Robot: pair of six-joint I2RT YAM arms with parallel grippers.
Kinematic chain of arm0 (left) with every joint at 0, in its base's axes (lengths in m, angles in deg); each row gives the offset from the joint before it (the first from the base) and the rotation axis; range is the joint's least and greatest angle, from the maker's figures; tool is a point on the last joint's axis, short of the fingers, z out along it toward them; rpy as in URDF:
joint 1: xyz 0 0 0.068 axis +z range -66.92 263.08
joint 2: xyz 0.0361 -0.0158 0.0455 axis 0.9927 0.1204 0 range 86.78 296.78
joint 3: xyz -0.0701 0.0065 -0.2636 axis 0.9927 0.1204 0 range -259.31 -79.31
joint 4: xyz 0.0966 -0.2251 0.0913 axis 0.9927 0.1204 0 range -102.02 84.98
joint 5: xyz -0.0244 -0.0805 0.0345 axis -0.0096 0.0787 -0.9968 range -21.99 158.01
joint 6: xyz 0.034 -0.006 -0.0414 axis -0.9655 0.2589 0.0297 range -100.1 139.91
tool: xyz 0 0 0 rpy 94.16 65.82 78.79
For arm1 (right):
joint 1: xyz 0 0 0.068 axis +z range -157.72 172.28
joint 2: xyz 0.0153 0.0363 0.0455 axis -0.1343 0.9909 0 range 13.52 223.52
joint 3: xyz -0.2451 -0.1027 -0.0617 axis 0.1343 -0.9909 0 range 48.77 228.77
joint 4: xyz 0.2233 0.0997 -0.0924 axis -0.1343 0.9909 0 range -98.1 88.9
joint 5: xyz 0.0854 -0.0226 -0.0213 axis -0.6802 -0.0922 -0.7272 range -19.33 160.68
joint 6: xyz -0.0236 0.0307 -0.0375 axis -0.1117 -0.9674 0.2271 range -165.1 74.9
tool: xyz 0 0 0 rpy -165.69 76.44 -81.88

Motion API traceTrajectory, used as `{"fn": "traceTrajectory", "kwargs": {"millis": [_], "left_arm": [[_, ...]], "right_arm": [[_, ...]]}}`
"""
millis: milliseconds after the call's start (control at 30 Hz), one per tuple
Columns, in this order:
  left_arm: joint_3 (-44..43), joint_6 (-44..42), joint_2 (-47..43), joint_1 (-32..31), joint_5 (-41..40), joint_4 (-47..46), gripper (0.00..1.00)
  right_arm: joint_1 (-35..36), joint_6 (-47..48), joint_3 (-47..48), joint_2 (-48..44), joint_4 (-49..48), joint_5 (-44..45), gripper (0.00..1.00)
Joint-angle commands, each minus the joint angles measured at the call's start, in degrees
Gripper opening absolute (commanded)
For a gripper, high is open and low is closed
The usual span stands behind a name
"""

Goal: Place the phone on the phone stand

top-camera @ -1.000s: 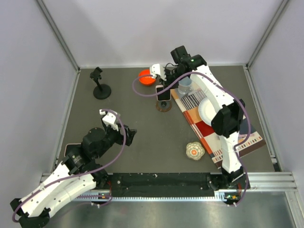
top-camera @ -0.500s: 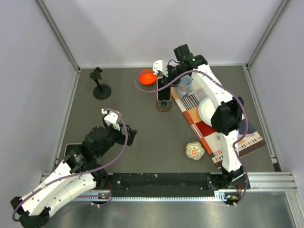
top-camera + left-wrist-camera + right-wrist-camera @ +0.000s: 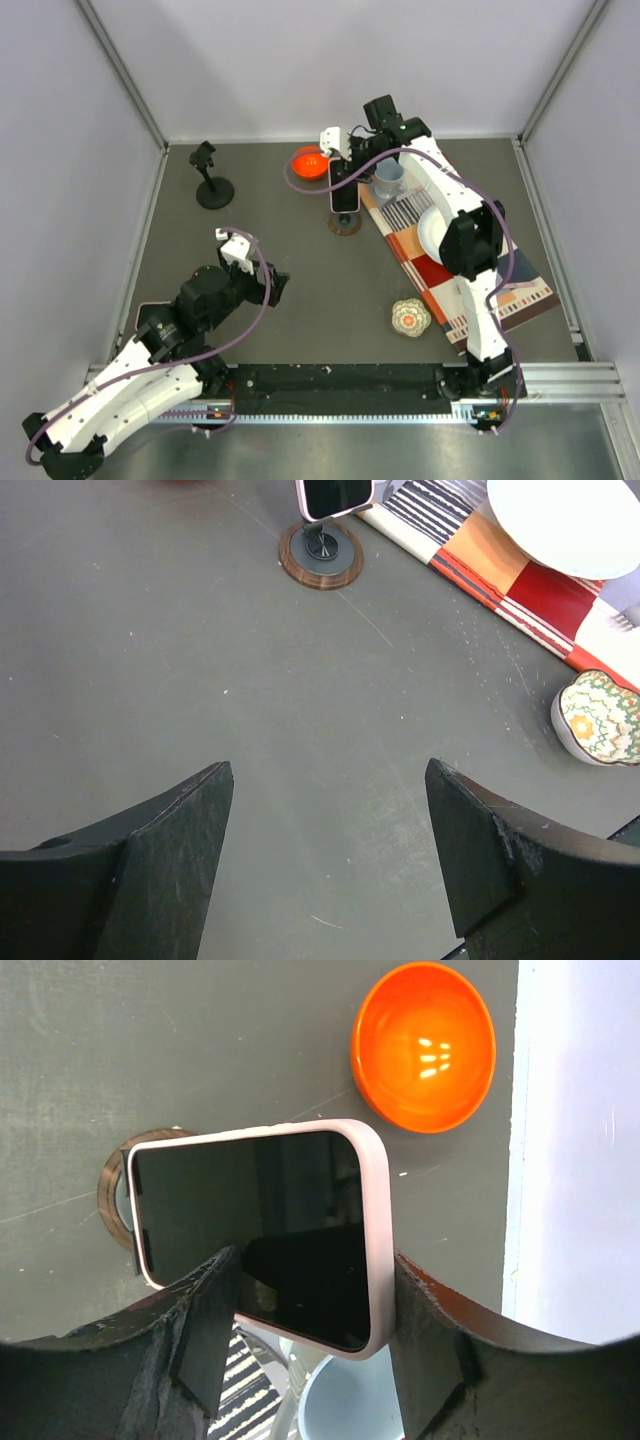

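Note:
The phone (image 3: 344, 195), dark-screened in a pink case, leans on the phone stand (image 3: 345, 224), which has a round brown base. My right gripper (image 3: 345, 168) hovers just behind it at the table's back. In the right wrist view the phone (image 3: 260, 1220) lies between the spread fingers of this gripper (image 3: 315, 1260), which is open. The stand's base (image 3: 110, 1190) peeks out at the left. My left gripper (image 3: 275, 285) is open and empty over bare table at the near left; its wrist view shows the gripper (image 3: 330, 770), with phone (image 3: 335, 495) and stand (image 3: 320, 555) far ahead.
An orange bowl (image 3: 309, 162) sits left of the phone. A pale blue cup (image 3: 388, 178) and a white plate (image 3: 435, 232) rest on a patterned mat (image 3: 470, 290) at the right. A small patterned bowl (image 3: 410, 317) lies near the front. A black stand (image 3: 211, 180) is at the back left.
My right gripper's fingers have spread apart off the phone, which stays on the stand. The left arm has hardly moved.

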Motion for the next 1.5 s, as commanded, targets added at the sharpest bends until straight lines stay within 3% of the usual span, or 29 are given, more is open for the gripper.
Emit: {"fn": "traceTrajectory", "kwargs": {"millis": [0, 400, 533, 733, 833, 1467], "left_arm": [[-2.4, 0.4, -0.3, 0.2, 0.4, -0.6, 0.82], [-1.6, 1.2, -2.3, 0.2, 0.0, 0.2, 0.81], [-1.2, 1.7, -2.8, 0.2, 0.2, 0.4, 0.81], [-1.2, 1.7, -3.1, 0.2, 0.5, 0.3, 0.81], [-1.3, 1.8, -3.3, 0.2, 0.7, 0.4, 0.81], [-2.4, 5.4, -3.9, 0.3, -0.6, 3.7, 0.82]], "right_arm": [[-0.2, 0.8, 2.5, 2.8, -1.5, -0.9, 0.59], [-0.8, -1.2, 2.3, 4.2, -2.5, -2.0, 0.69], [-0.8, -1.8, 2.7, 4.2, -2.7, -1.4, 0.80], [-0.9, -3.0, 2.6, 2.8, -3.0, -1.7, 0.87], [-0.9, -3.7, 2.7, 1.6, -3.2, -1.3, 0.99], [-1.0, -14.5, 2.2, -8.0, -6.6, 4.2, 0.99]]}}
